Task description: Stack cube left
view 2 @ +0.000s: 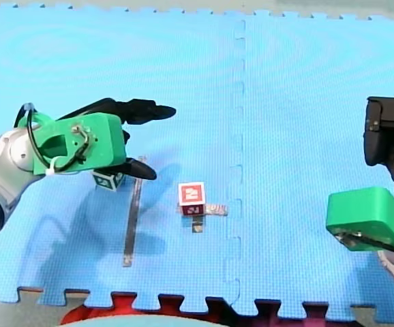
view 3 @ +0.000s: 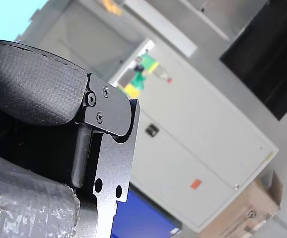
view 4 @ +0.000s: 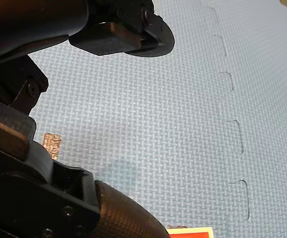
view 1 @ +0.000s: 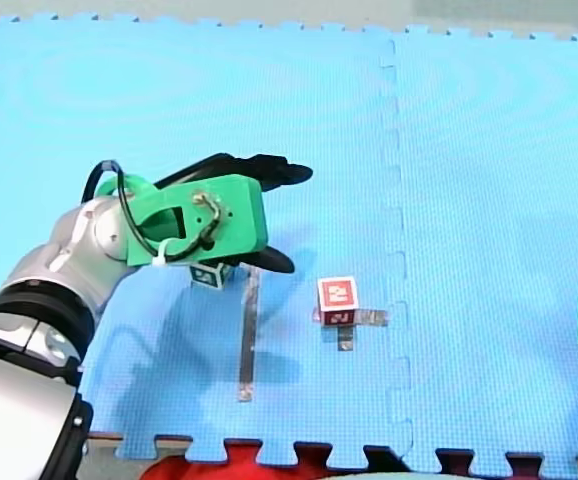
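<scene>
Left hand (view 2: 137, 111) above the mat's (view 2: 285, 82) left half, fingers spread wide, gripping nothing. Green-marked cube (view 2: 108, 181) sits just under it, half hidden; contact cannot be told. Red cube (view 2: 191, 195) near, to the cube's right. Right hand (view 2: 386, 133) at right edge, well apart; open or closed, cannot tell

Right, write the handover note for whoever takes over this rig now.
Left hand: open, holding nothing, poised over the small green-and-white cube, which sits on the blue foam mat.
Right hand: at the mat's right edge, far from both cubes.
Small red-and-white cube: near the mat's centre, apart from the green one.
Done: nothing stacked yet.
Left: grasp one cube and set it on the other.
</scene>
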### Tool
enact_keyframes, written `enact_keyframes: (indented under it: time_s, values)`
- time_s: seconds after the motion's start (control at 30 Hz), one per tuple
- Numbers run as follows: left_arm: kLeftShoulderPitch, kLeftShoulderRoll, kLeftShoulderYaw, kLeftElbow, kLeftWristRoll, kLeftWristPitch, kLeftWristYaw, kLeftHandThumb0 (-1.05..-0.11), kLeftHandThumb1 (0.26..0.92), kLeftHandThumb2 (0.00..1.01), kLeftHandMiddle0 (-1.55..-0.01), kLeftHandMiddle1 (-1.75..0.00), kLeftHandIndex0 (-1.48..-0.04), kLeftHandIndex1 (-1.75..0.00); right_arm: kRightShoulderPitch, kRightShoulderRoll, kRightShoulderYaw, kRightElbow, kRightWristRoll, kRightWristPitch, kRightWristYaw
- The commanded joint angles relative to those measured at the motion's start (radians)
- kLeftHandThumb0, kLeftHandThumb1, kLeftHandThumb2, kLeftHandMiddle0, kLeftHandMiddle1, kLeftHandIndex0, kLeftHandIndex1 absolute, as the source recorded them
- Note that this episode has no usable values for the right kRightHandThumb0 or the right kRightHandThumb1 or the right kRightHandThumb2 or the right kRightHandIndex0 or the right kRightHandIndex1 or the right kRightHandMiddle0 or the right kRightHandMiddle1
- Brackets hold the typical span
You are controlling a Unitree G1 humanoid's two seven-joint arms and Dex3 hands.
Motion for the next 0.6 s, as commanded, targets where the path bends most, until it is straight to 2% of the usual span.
enact_keyframes:
  time_s: [0.0,0.27,0.43,0.57]
  values:
    - [-0.005,0.006,-0.006,-0.003,0.006,0.009,0.004,-1.048,0.83,0.01,-0.82,-1.75,-0.28,0.0,-0.003,-0.003,-0.003,0.005,0.003,-0.007,-0.003]
    - [-0.005,0.017,-0.007,-0.005,0.002,0.019,-0.006,-1.048,0.827,0.0,-0.81,-1.75,-0.3,-0.01,-0.002,-0.001,-0.003,0.002,0.001,-0.006,-0.004]
    - [0.008,0.061,-0.004,-0.001,0.001,0.028,-0.021,-1.044,0.817,0.0,-0.81,-1.75,-0.31,-0.01,0.001,0.0,-0.005,-0.003,0.003,-0.005,-0.003]
    - [0.015,0.083,-0.002,0.004,0.002,0.042,-0.015,-1.04,0.814,0.0,-0.81,-1.75,-0.34,-0.03,0.003,-0.003,-0.008,-0.004,0.008,-0.008,0.003]
